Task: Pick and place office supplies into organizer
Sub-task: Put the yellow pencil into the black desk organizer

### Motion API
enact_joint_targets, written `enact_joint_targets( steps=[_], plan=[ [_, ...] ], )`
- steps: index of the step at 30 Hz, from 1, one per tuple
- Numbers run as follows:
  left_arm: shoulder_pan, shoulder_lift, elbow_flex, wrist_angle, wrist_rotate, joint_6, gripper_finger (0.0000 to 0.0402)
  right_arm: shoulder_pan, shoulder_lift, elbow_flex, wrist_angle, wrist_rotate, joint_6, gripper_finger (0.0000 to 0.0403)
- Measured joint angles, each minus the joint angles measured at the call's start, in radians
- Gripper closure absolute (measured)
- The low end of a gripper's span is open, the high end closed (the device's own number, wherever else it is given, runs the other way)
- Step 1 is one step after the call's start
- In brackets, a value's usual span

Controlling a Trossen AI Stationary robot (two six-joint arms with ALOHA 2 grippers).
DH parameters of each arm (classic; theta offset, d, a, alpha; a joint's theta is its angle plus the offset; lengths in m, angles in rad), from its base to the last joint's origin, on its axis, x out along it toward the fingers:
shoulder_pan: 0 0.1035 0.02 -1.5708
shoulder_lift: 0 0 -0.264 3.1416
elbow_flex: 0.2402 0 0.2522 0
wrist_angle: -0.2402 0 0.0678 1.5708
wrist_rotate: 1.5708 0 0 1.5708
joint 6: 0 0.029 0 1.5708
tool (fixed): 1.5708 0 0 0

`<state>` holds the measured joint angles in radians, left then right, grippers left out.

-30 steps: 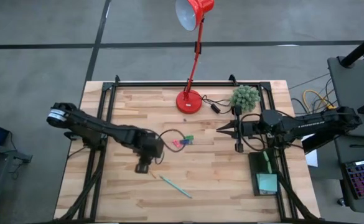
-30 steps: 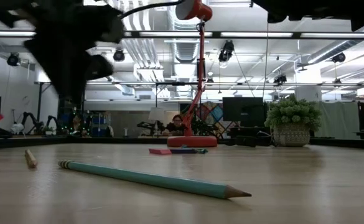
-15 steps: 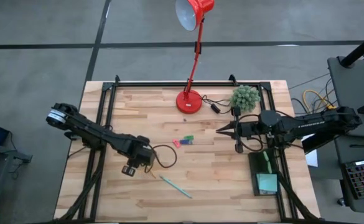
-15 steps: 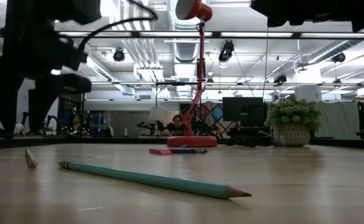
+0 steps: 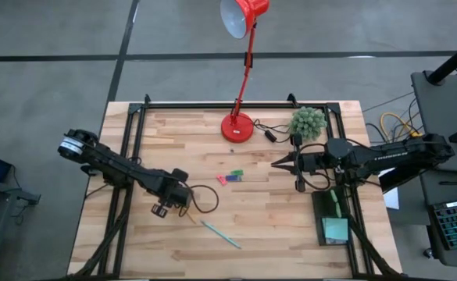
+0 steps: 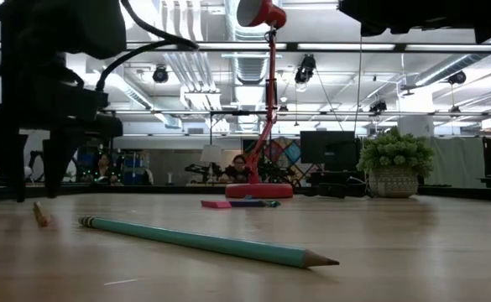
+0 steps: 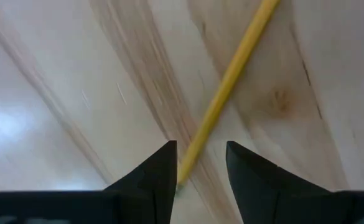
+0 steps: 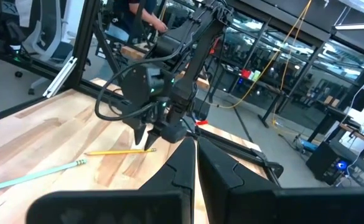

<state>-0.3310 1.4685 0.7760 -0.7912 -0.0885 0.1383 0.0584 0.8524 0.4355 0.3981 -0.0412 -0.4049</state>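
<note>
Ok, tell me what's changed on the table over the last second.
The left pincer swung away from the table's middle toward its near-left side and dropped low; its open fingers now straddle the end of the yellow pencil without gripping it. The right pincer, teal pencil, small pink and green pieces and organizer stayed put.

A red desk lamp (image 5: pixel 240 117) stands on the wooden table (image 5: pixel 173 133), its base near the far edge, beyond and between the two claws. A green fuzzy ball plant (image 5: pixel 307 122) sits just beyond the right claw, beside the black frame rails (image 5: pixel 212 104).
</note>
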Motion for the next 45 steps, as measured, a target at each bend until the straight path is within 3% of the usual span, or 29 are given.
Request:
enact_joint_targets(
  steps=[8,19,33,45],
  plan=[
    [0.062,0.002,-0.003,0.041,0.040,0.045,0.0278,0.000,0.000,0.000,0.000,0.000,0.000,0.0394],
    [0.063,0.004,-0.013,0.043,0.048,0.140,0.0278,0.000,0.000,0.000,0.000,0.000,0.000,0.0394],
    [0.063,0.142,-0.022,0.057,0.064,0.172,0.0282,0.000,0.000,0.000,-0.007,0.000,0.004,0.0394],
    [0.065,0.174,-0.019,0.067,0.102,0.210,0.0395,0.000,0.000,0.000,-0.008,0.000,0.004,0.0394]
  ],
)
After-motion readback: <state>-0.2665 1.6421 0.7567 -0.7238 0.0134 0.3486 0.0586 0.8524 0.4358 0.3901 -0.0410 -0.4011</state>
